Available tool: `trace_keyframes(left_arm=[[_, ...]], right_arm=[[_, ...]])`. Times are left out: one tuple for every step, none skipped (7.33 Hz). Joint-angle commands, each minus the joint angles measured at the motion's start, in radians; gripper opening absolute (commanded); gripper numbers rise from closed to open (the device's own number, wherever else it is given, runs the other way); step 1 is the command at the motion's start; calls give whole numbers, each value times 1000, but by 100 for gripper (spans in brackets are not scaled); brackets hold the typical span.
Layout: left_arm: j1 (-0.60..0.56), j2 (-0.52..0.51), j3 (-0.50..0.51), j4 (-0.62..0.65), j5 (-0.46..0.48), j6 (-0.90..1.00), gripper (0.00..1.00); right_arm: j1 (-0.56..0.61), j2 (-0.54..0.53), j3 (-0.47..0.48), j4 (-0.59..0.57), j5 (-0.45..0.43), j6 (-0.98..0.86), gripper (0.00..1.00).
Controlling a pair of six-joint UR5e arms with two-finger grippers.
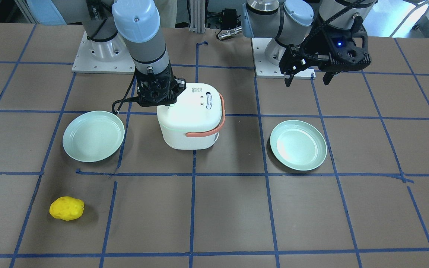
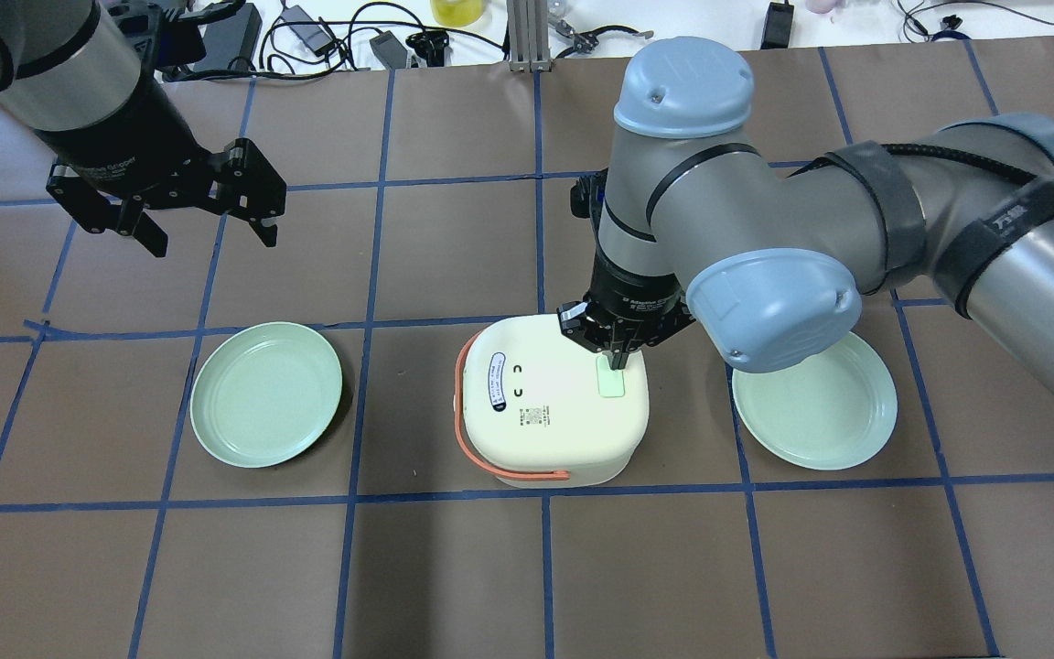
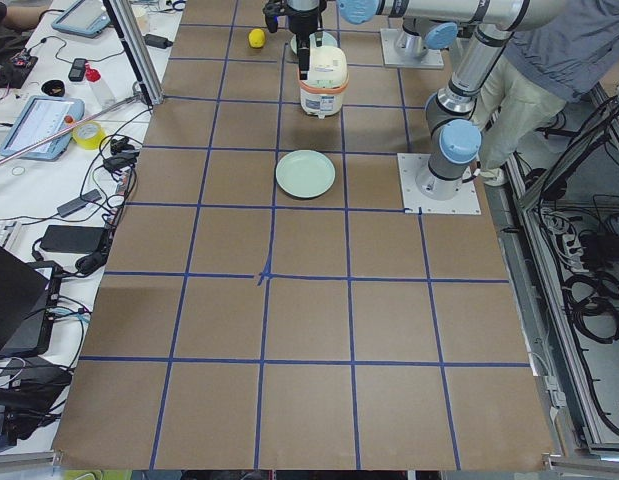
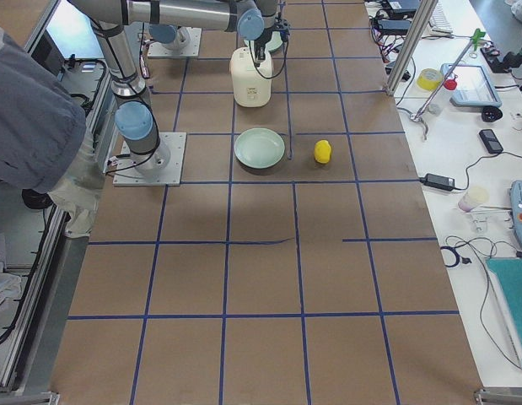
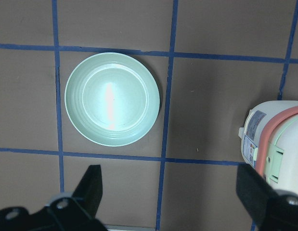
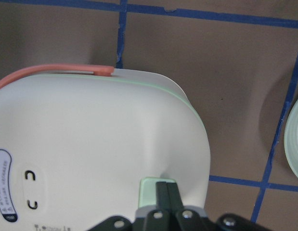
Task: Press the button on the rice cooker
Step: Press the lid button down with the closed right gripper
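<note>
Overhead exterior: matte brown table (image 2: 454, 567) gridded with blue tape carries a glossy, rounded-square white rice cooker (image 2: 536, 430) at centre. Left hand (image 2: 211, 236) hovers spread wide. Right hand (image 2: 616, 359), fingers pinched together, touches the lid's small pale-green rectangular button (image 2: 611, 384).

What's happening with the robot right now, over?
Right tool shut, tips on rice cooker button. Left tool open, hovering off to the side. Nothing blocking.

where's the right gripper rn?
Overhead view, centre: the right gripper, fingers shut, is down on top of the rice cooker, tips at the green button on the lid's right side. Nearest neighbour is the right-hand plate.
</note>
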Motion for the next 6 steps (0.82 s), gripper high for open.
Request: trace_keyframes(left_arm=[[0,0,0,0,0,-1,100],[0,0,0,0,0,-1,100],[0,0,0,0,0,0,100],[0,0,0,0,0,0,100],[0,0,0,0,0,0,100],[0,0,0,0,0,0,100]], right_arm=[[2,2,6,3,1,0,3],[2,3,12,2,3,0,4],[2,2,18,2,4,0,4],[3,2,18,-1,1,0,4],[5,2,-3,-3,-2,0,10],[2,-4,-32,-6,-35,6,66]])
